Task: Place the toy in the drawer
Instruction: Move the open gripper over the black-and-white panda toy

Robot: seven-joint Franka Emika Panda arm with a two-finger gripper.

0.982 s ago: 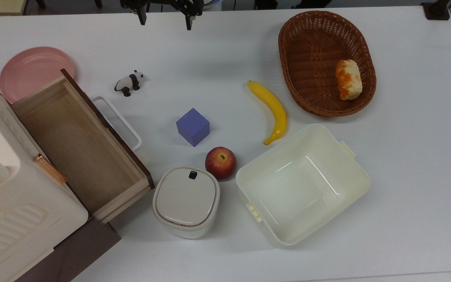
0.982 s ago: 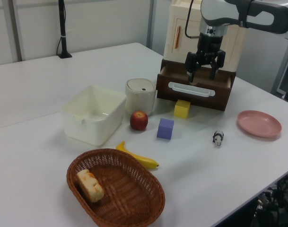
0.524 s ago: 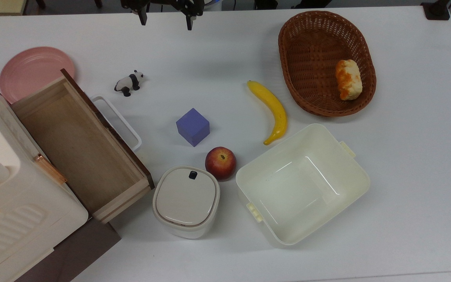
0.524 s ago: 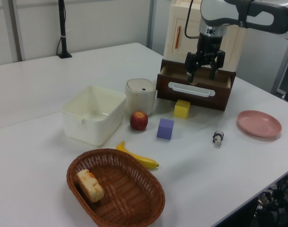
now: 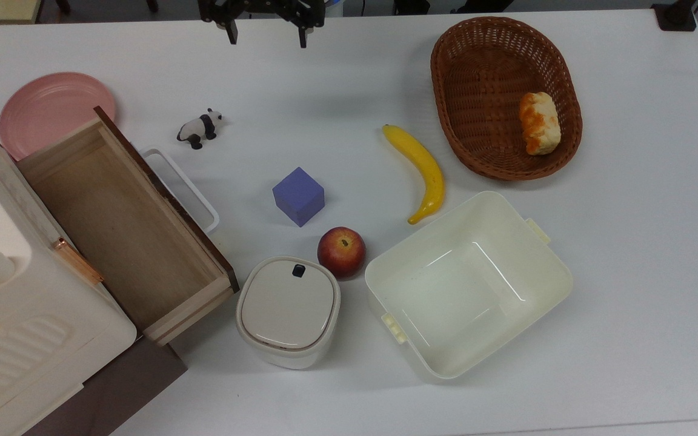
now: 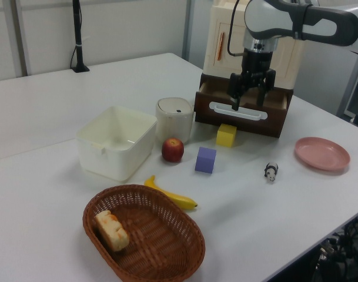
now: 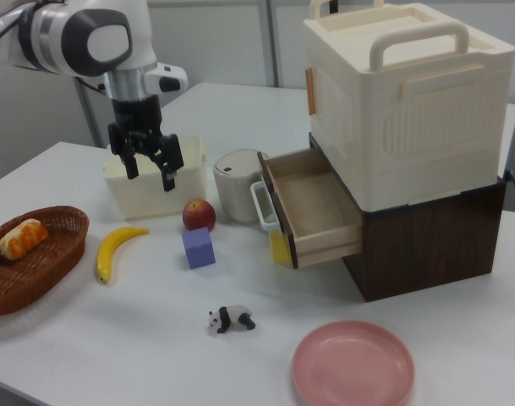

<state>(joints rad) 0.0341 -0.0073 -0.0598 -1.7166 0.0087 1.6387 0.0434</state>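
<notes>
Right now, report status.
Gripper open, empty, high above table. Panda on table, untouched. Drawer open, empty. Nothing between panda and drawer.

The white tabletop carries a pink round plate, black-and-white panda toy, purple cube, red apple, yellow banana, brown wicker basket, cream plastic tub, lidded cream container and cream cabinet.

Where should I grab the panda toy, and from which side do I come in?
Probably grip the toy across its narrow torso, descending from straight above. It stands on four legs, apart from the drawer handle and the purple cube, with bare table around it. The gripper is open and holds nothing.
</notes>
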